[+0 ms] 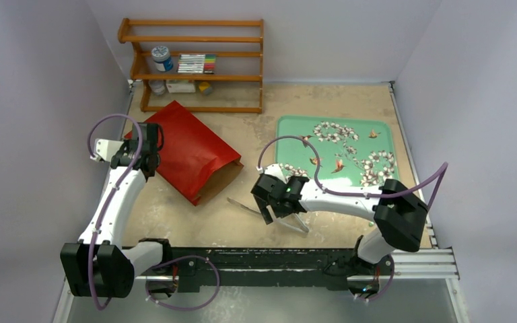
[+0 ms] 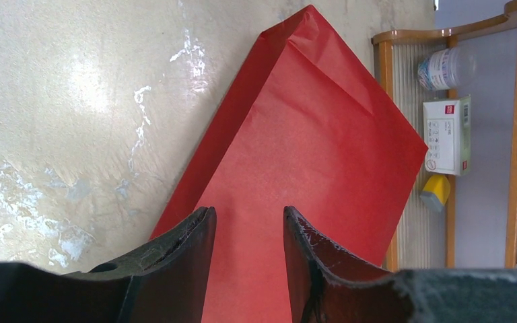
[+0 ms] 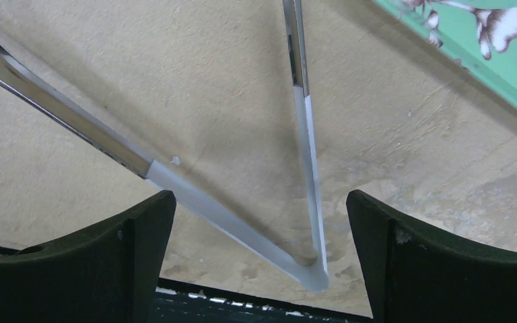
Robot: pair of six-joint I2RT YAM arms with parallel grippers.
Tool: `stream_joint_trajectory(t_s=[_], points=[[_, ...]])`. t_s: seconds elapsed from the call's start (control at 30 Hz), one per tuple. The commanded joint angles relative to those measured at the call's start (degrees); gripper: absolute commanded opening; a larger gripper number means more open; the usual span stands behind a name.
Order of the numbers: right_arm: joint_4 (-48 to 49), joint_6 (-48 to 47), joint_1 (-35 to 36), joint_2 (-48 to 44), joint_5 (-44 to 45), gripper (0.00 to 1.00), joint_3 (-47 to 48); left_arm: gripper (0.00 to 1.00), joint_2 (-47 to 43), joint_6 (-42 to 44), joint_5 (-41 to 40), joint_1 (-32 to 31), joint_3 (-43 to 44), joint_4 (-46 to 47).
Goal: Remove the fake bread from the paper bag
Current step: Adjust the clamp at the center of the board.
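The left gripper [image 2: 248,212], narrowly parted, hovers over the creased red paper bag [image 2: 309,155]. The right gripper [image 3: 261,198] gapes wide astride shiny V-shaped metal tongs [image 3: 229,219].

Matte red on the paper bag [image 1: 187,149], kraft brown at its open mouth. Mint green on the tray [image 1: 293,126], with white blossoms and small orange birds. Mirror silver along the tongs [image 3: 229,221], paler at the bend. Mottled beige across the counter [image 1: 175,222].
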Motion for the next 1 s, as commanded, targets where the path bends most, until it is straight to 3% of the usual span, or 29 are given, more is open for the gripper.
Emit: stream_joint_trajectory(t_s=[0.0,0.4,0.63,0.97], points=[[-1.13,-2.53,-2.48,-0.46,-0.42,1.0,1.08,0.42,-1.82,-1.03,-0.19,-0.4,1.0,1.67],[3.05,-8.64,-3.89,1.19,-10.98,1.0,-0.24,0.42,-2.02,-2.53,-0.71,-0.87,1.33,1.45],[2.84,-8.74,-5.23,3.82,-10.13,1.0,-0.2,0.42,-1.97,-2.68,-1.37,-1.05,1.34,0.95],[0.67,-9.34,-5.55,-0.5,-7.42,1.0,3.07,0.42,0.13,-2.82,-2.0,-1.22,2.23,1.07]])
